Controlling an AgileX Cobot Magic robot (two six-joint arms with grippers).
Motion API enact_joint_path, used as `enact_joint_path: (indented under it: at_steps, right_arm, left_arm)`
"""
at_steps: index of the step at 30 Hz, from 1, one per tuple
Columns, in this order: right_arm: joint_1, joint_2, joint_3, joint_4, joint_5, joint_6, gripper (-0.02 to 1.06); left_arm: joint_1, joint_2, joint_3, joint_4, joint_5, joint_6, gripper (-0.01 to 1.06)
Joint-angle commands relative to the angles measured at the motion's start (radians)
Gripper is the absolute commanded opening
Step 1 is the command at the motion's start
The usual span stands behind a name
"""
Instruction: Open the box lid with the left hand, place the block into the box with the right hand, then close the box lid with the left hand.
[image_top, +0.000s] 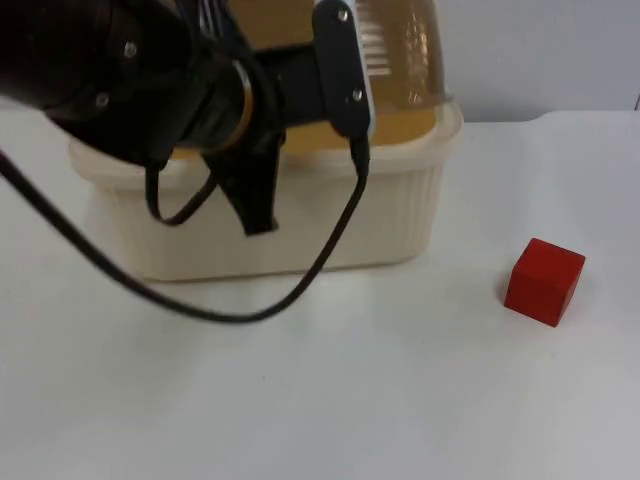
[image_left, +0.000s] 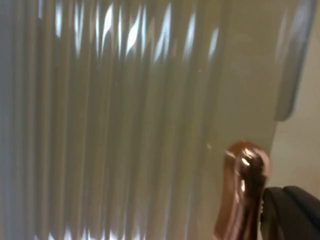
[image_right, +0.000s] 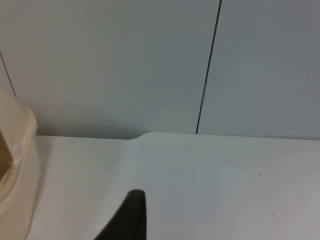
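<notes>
One box; one red block; left gripper at box

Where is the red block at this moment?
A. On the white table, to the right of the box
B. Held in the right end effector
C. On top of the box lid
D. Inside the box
A: in the top view the red block rests on the white table, apart from the cream box and to the right of it, with no end effector touching it.
</notes>
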Motion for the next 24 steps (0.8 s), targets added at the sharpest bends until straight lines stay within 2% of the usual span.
enact_joint_path:
  at_steps: [1,7,14,20,22,24]
  right_arm:
    - [-0.004,-0.003,-0.006,-0.008,-0.008,-0.007,1.05]
    - [-0.004,-0.003,-0.006,-0.01,-0.008,-0.007,1.05]
    - [-0.004,-0.003,-0.006,-0.004,-0.007,-0.007,1.05]
    - [-0.004,-0.003,-0.006,0.0,-0.007,-0.007,1.05]
    - [-0.004,-0.003,-0.006,0.002,-0.007,-0.007,1.05]
    - [-0.004,-0.003,-0.006,0.002,-0.002,-0.007,1.05]
  left_arm:
    - [0.002,-0.008,-0.048,0.002,0.054,0.0,0.0]
    - [0.002,-0.006,-0.125,0.002,0.073,0.0,0.0]
    - [0.006,-0.002,-0.169,0.002,0.202,-0.003,0.0]
    - [0.078,-0.002,-0.177,0.002,0.177,-0.017,0.0]
    - [0.087,-0.002,-0.177,0.002,0.204,-0.036,0.0]
    - [0.069,-0.017,-0.177,0.002,0.33,-0.074,0.0]
